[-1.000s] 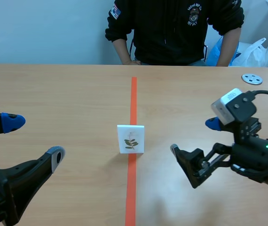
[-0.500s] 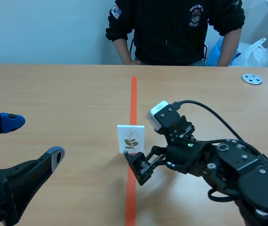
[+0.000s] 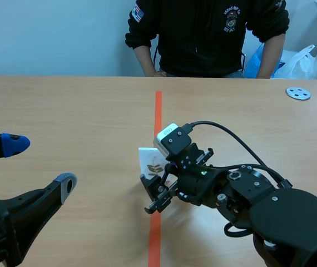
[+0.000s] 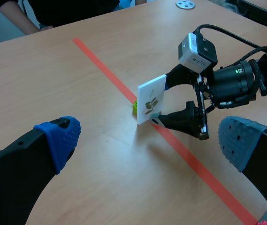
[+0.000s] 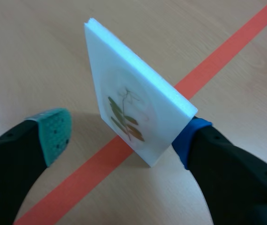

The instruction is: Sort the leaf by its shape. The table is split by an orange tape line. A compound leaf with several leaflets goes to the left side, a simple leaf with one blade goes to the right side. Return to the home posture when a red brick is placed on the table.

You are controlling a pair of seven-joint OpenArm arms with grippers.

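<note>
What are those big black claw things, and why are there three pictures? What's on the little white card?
They are two robot arms, each ending in a gripper with two fingers and soft pads. The wide picture looks from between the arms, across the table, toward a person. The other two pictures come from a small camera on each arm's wrist. The left gripper is open and holds nothing. The right gripper has a finger on either side of a white card, but it is open: one pad is clearly apart from the card. The card stands upright on the orange tape line and shows a leaf with several leaflets. A grey disc lies far off.
</note>
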